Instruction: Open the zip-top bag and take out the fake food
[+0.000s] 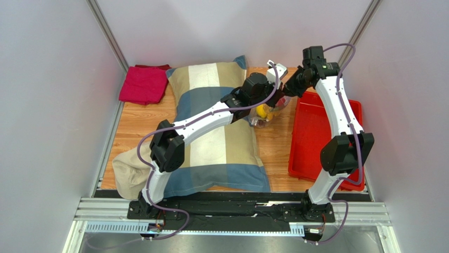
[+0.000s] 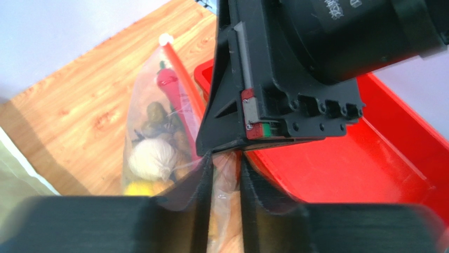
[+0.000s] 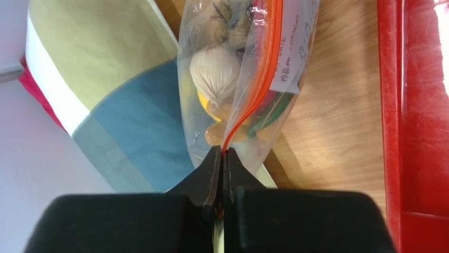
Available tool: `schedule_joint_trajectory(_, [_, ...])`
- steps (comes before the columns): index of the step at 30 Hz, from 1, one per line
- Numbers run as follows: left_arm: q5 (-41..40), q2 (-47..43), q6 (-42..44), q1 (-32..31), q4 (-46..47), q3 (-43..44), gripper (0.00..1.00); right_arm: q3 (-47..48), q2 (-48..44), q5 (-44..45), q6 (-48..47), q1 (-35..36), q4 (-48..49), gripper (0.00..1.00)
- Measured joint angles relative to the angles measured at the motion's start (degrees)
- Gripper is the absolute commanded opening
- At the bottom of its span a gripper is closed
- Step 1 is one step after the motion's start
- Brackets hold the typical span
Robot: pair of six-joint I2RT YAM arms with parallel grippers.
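the zip-top bag (image 3: 211, 132), with the fake food (image 3: 213, 74) inside, is held up between the pillow (image 1: 232, 153) and the red tray (image 1: 316, 137). the right gripper (image 3: 224, 153) is closed tight on the orange zip strip, probably to anchor one side. the left gripper (image 2: 226, 163) has its jaws narrowly apart around the film; i cannot tell if it pinches.

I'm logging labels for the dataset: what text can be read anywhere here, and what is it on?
"DATE" and "CONTENT", apparently: printed sideways on the white label of the zip-top bag.
Handwriting on that label: too blurred to read.
White lettering on the black housing, left wrist view: cut off at the frame edge, unreadable.
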Motion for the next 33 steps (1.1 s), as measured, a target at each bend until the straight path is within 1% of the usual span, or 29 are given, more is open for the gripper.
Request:
schedule_joint_trajectory(2, [0.5,0.0,-0.3,0.2,-0.3,-0.1,0.00,-0.5,0.0,0.2,0.8,0.1,0.9,0.06])
schedule_joint_trajectory(5, [0.3,0.0,-0.3,0.1,-0.3,-0.1,0.00,-0.5,0.0,0.8,0.9,0.4,1.2,0.23])
schedule_joint_trajectory(6, [0.3,0.0,-0.3,0.1,-0.4,-0.1,0.00,-0.4,0.0,0.7,0.7,0.4,1.0,0.37])
schedule_joint_trajectory(8, [0.2,0.0,-0.4,0.2,-0.2,-0.5,0.00,0.2,0.0,0.5,0.2,0.4,0.2,0.49])
schedule_joint_trajectory(9, [0.2,0.0,-0.4,0.3,-0.1,-0.8,0.00,1.0,0.2,0.2,-0.2,0.3,-0.5,0.59])
schedule_joint_trajectory(11, [0.2,0.0,-0.4,0.3,0.2,-1.9,0.00,3.3,0.7,-0.2,-1.1,-0.3,-1.4,0.67])
schedule_joint_trajectory(12, [0.2,0.0,-0.4,0.3,0.2,-2.3,0.00,4.3,1.0,-0.4,-1.5,-0.7,-1.5,0.73])
schedule_joint_trajectory(16, [0.5,-0.3,-0.4,0.4,0.1,-4.2,0.00,6.5,2.3,-0.9,-3.8,-4.3,-1.4,0.77])
schedule_joint_trajectory(17, [0.5,-0.4,-0.4,0.4,0.1,-4.6,0.00,6.9,2.9,-0.9,-4.4,-5.7,-1.3,0.80])
schedule_joint_trajectory(23, [1.6,-1.0,-1.6,1.1,0.2,-5.2,0.00,7.0,7.6,-0.2,-7.9,-12.2,-1.4,0.81])
schedule_joint_trajectory(28, [2.1,-1.8,-1.8,1.8,0.2,-5.2,0.00,4.3,8.3,-0.3,-8.9,-14.2,-1.3,0.80])
schedule_joint_trajectory(33, [2.8,-2.2,-2.1,1.9,0.2,-5.2,0.00,3.6,11.2,-0.2,-8.7,-14.3,0.5,0.74])
